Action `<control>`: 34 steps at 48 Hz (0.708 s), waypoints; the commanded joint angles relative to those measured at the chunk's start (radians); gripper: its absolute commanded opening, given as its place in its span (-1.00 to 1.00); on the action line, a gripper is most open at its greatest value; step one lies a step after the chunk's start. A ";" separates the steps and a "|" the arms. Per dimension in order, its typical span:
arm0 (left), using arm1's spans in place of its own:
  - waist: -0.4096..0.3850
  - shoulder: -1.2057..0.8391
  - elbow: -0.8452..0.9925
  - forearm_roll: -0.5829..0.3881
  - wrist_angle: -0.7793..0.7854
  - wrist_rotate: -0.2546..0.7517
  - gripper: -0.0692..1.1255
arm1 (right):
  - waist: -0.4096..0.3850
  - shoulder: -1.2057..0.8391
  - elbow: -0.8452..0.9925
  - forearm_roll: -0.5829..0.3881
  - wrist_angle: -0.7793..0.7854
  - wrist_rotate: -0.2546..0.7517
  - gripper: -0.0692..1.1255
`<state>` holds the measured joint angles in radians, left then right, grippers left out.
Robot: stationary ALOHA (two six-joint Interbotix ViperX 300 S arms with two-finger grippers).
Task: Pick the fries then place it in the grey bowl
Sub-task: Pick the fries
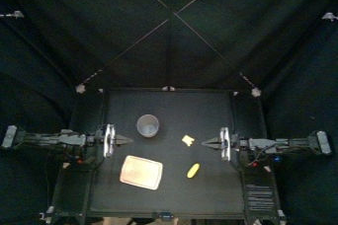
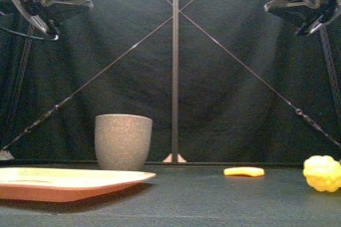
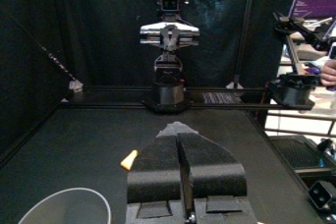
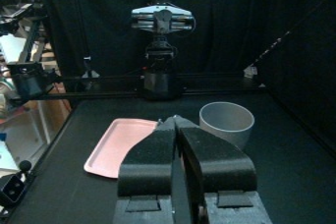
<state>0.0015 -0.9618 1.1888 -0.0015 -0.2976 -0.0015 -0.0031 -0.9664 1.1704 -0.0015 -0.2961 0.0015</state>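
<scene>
No text, label, brand, number or sign can be read on anything here.

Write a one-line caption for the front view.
Grey cup behind pink tray; flat yellow toy and lumpy yellow toy at right.

The scene was dim, the black curtains (image 2: 120, 32) taking up most light. Soft light fell from above on the bench (image 1: 172, 130), leaving a dull sheen. The cup (image 2: 123, 141) was evenly lit; the tray's (image 2: 67, 179) underside lay in shadow.

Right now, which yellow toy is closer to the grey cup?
The flat yellow toy, farther back near the grey cup; the lumpy one lies nearer the table's front.
</scene>
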 commanded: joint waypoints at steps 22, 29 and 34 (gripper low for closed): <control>0.035 0.023 -0.055 -0.080 0.017 0.002 -0.92 | -0.347 0.367 -0.118 0.224 0.086 0.046 -0.43; 0.031 0.023 -0.052 -0.080 0.034 0.002 -0.92 | -0.373 0.402 -0.127 0.127 0.092 0.046 0.20; 0.032 0.023 -0.051 -0.080 0.040 0.003 -0.92 | -0.373 0.414 -0.133 0.057 0.092 0.052 0.66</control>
<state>0.0353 -0.9434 1.1612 -0.0813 -0.2562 0.0000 -0.3728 -0.5522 1.0630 0.0951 -0.2010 0.0522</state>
